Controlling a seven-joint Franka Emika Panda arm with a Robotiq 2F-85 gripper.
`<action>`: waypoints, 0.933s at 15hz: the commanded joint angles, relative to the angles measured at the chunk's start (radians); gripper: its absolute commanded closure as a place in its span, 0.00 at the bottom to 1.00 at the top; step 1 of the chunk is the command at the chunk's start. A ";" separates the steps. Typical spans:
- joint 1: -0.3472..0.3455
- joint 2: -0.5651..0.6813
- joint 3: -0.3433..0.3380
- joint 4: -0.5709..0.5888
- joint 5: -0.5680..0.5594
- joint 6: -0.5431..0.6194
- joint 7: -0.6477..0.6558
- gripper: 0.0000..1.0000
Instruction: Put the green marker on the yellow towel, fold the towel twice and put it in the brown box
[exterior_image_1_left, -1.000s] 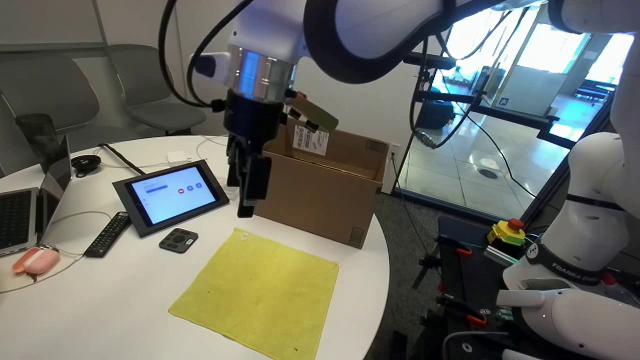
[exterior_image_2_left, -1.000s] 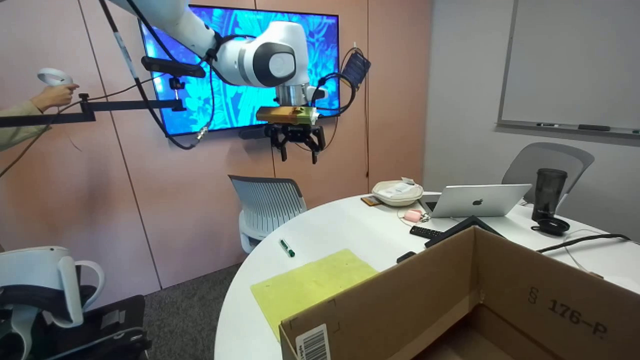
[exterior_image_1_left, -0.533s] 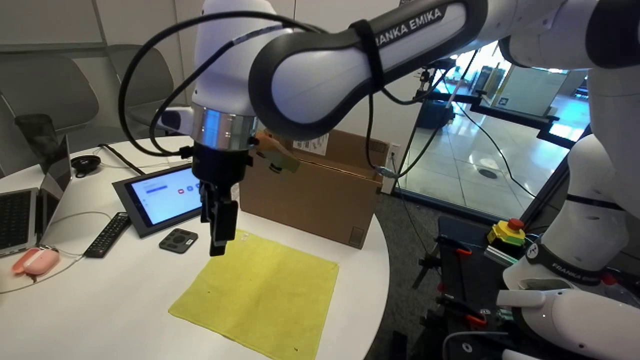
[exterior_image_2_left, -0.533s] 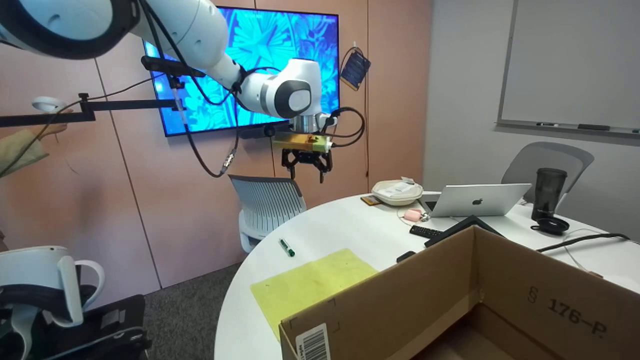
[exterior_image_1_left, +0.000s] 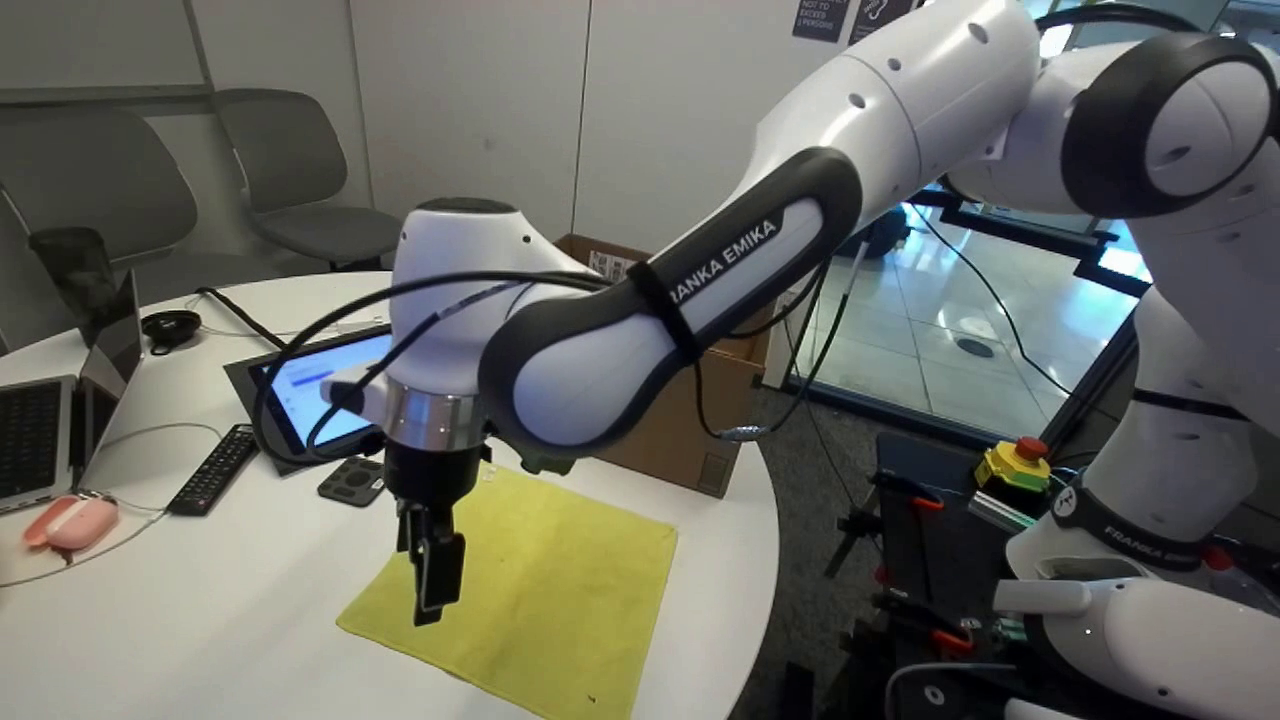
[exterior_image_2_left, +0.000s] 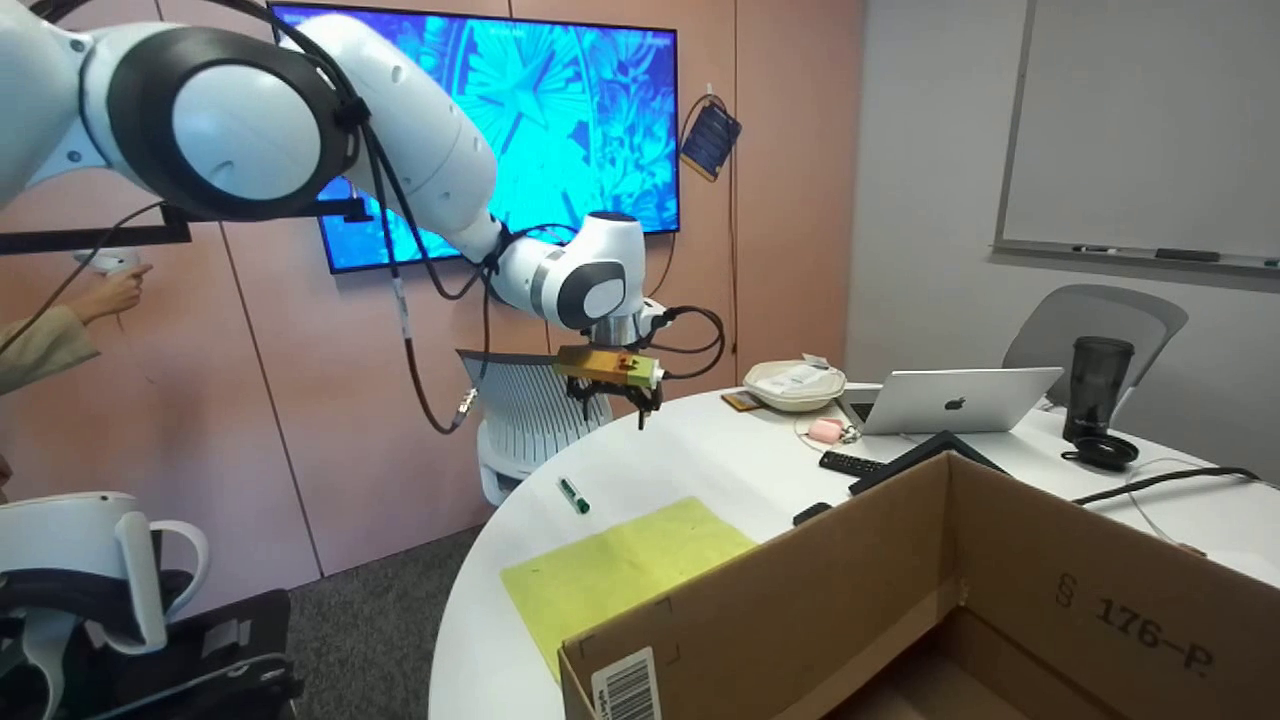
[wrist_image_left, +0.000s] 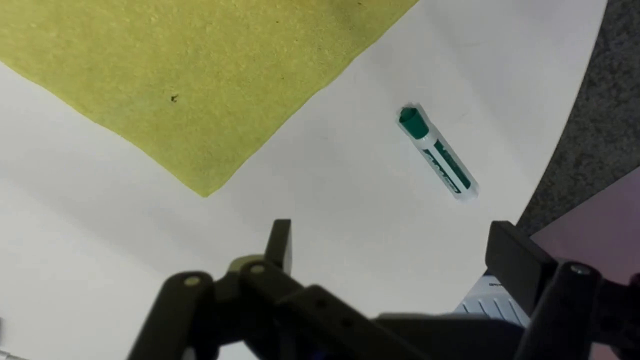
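The gripper hangs above the table, 2 fingers spread wide, 1 overlapping the rim in the wrist view. The green marker lies between the yellow towel and that curved edge, white tabletop on every side. The brown box stands beside the towel, table showing between.

claw: now lower, nearer table | arm: hides more of brown box in an exterior view
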 joint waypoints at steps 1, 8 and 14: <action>0.011 0.092 0.017 0.075 -0.039 0.035 -0.006 0.00; 0.090 0.197 0.010 0.183 -0.171 0.004 -0.073 0.00; 0.134 0.270 0.041 0.239 -0.250 -0.001 -0.247 0.00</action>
